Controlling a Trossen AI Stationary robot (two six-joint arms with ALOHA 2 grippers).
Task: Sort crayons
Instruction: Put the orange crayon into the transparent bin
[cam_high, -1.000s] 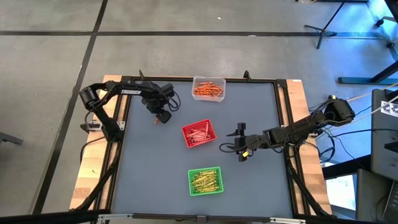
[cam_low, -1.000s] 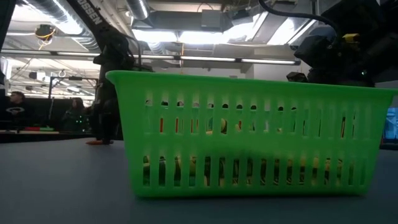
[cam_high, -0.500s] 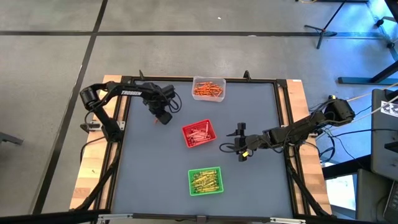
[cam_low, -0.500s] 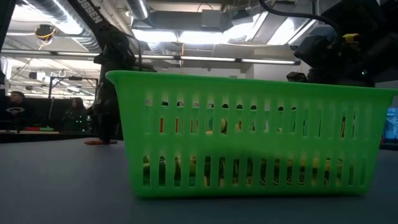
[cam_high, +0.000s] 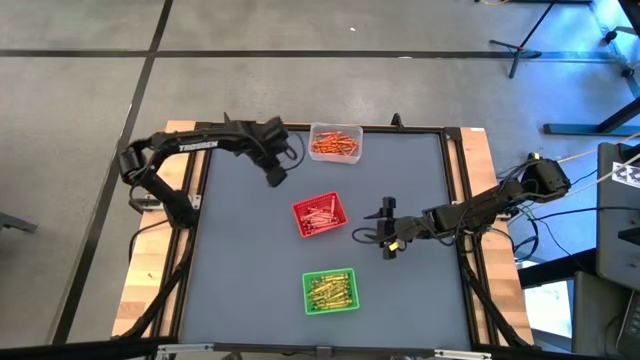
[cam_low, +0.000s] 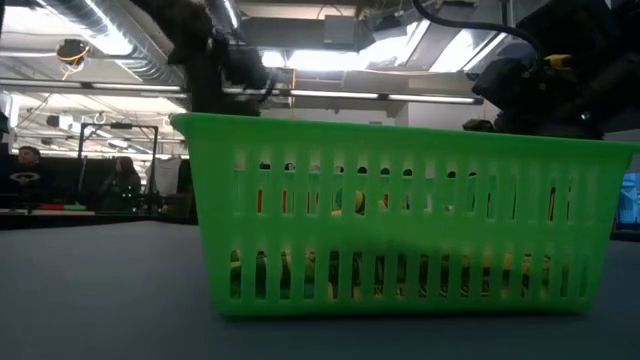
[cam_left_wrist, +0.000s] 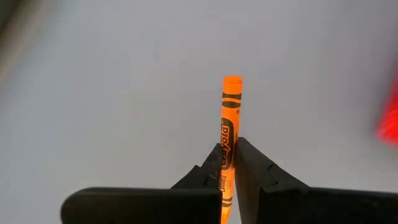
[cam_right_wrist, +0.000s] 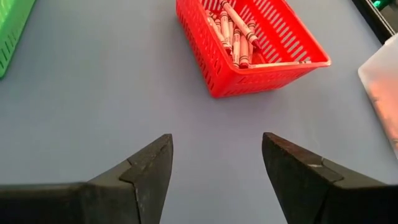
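The orange crayon (cam_left_wrist: 229, 140) has its lower end showing in front of the left claw (cam_left_wrist: 231, 163) fingers. The left arm is blurred above the green tray (cam_low: 400, 215), which screens the tabletop (cam_low: 100, 290) behind it.

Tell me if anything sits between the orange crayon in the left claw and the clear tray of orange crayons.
Nothing visible does. The left claw holds the orange crayon just beside the clear tray, with only bare table surface between them. The red tray sits off that path.

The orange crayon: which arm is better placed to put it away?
Left. The left gripper is shut on the orange paper-wrapped crayon, near the clear tray of orange crayons. The right gripper waits open, empty, by the red slatted basket.
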